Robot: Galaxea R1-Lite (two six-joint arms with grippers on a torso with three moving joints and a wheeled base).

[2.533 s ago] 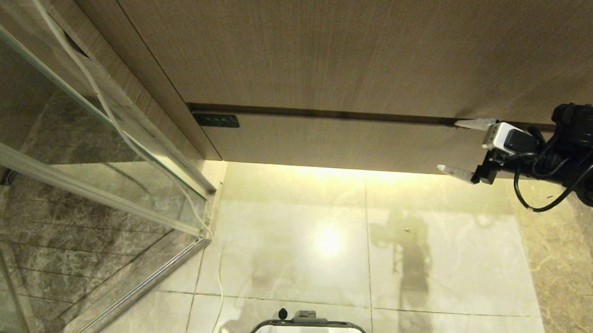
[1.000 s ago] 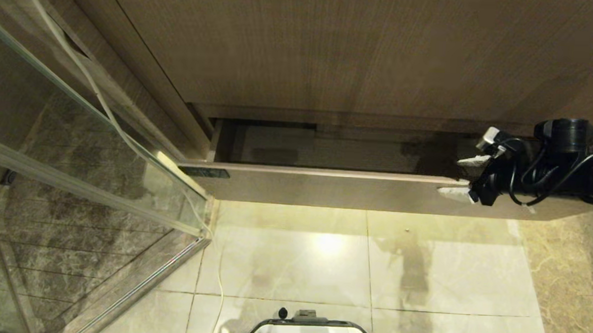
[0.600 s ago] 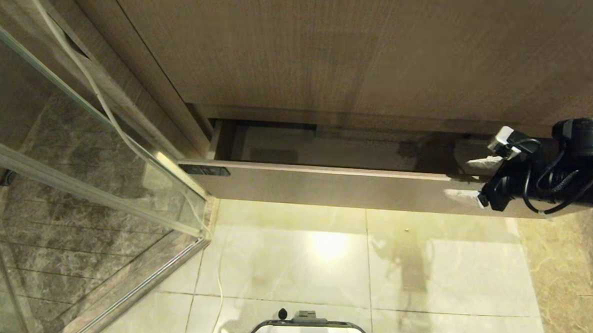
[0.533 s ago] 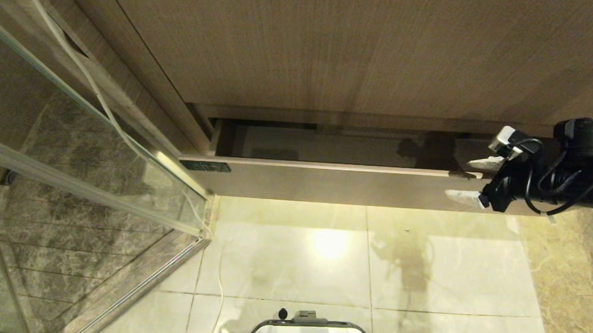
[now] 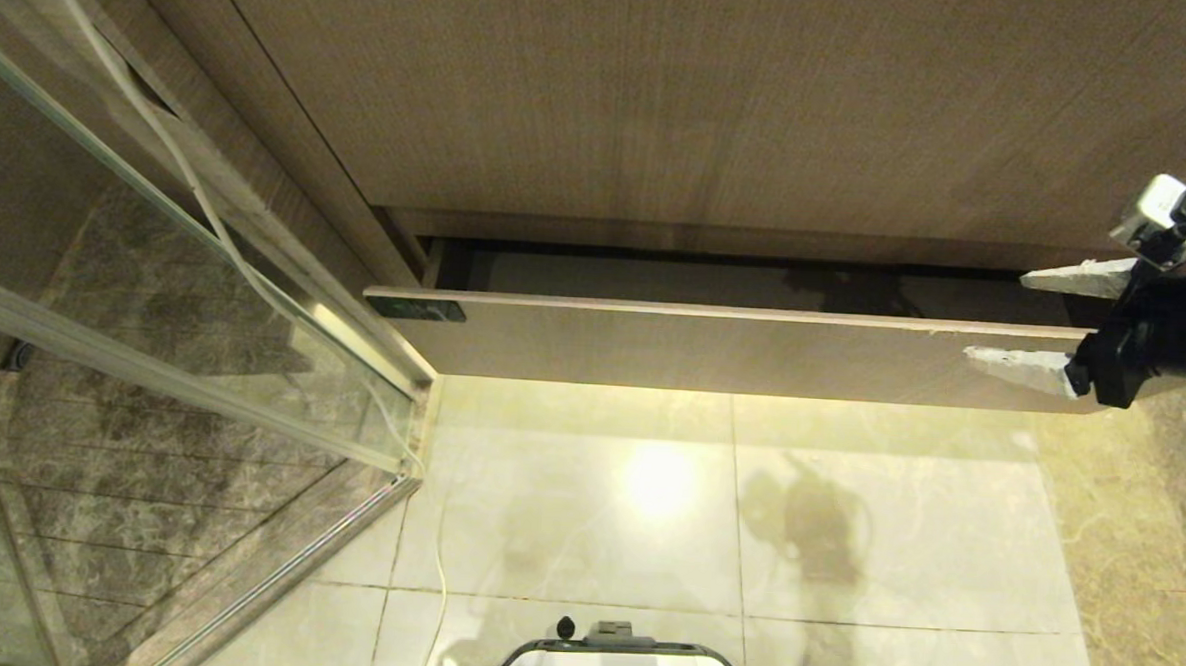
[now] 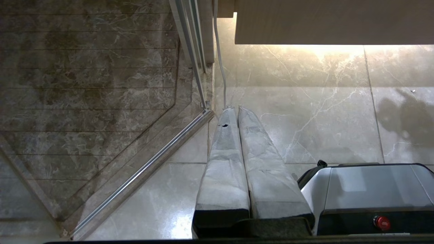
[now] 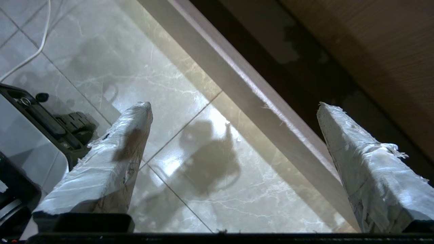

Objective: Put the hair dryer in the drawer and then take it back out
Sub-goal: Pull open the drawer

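I am holding my right hand (image 5: 1039,317) spread wide and empty at the right end of the drawer (image 5: 732,351), which is standing partly open. No hair dryer is showing anywhere, so I judge both the putting-in and the taking-out are still waiting. My left hand (image 6: 237,110) is hanging pressed together over the floor.

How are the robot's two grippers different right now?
The right gripper has its fingers spread wide apart; the left gripper has its fingers pressed together. The right gripper sits at the end of the drawer, one finger on each side of its front board; the left gripper hangs over the floor, away from the drawer. Both hold nothing, and both have whitish wrapped fingers.
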